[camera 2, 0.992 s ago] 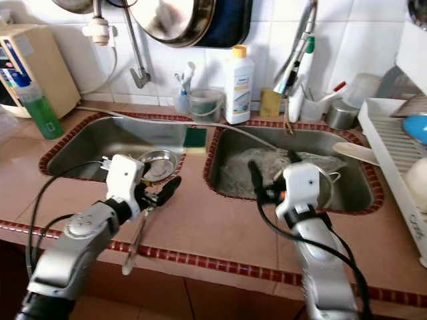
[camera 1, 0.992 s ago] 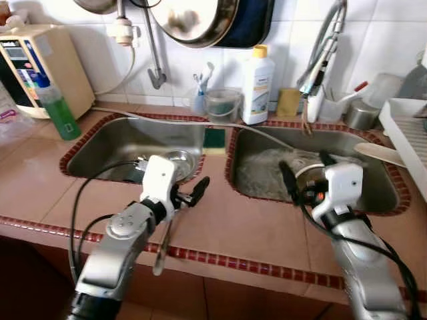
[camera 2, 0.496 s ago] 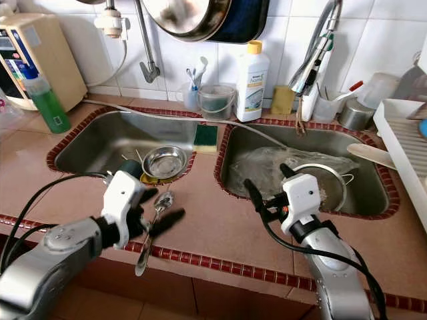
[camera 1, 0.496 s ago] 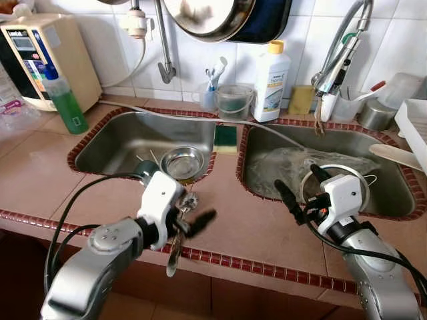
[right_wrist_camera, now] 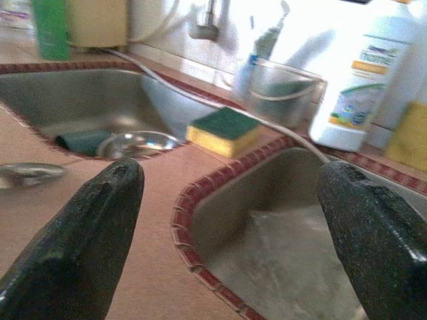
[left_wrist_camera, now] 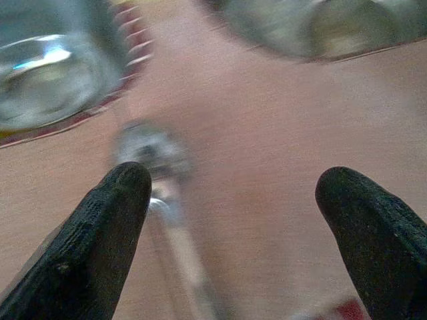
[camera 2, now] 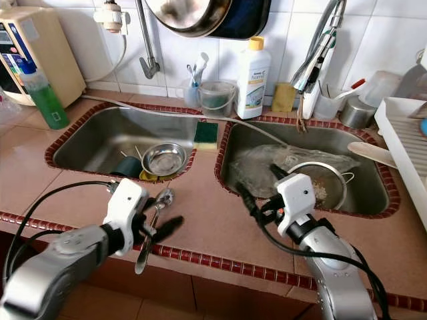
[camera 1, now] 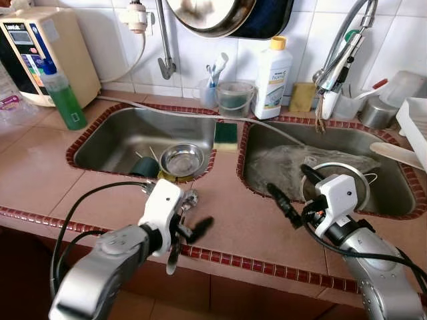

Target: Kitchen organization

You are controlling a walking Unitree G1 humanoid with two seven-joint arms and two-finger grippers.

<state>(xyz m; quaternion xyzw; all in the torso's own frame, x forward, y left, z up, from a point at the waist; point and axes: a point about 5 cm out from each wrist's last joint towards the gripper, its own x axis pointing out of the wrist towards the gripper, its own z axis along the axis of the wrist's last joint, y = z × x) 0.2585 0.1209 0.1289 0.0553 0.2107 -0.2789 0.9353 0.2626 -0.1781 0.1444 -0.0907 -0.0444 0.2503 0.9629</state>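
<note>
Tiled desk (camera 1: 40, 180) with twin sinks: left tool (camera 1: 190, 217), fingers apart, straddles a metal spoon (camera 2: 152, 230); right tool (camera 1: 293, 193) gapes near the right sink (camera 1: 393, 193)

Both eye views are bright and evenly lit, with strong white glare on the wall tiles (camera 1: 393, 40) along the upper edge and soft highlights on the hanging pan (camera 1: 210, 13) and in the left sink (camera 1: 133, 133). The lower left corner falls into deep shadow, and straight lines bow slightly toward the frame edges. Both wrist views are soft and blurred throughout, the right one washed out toward its upper right.
</note>
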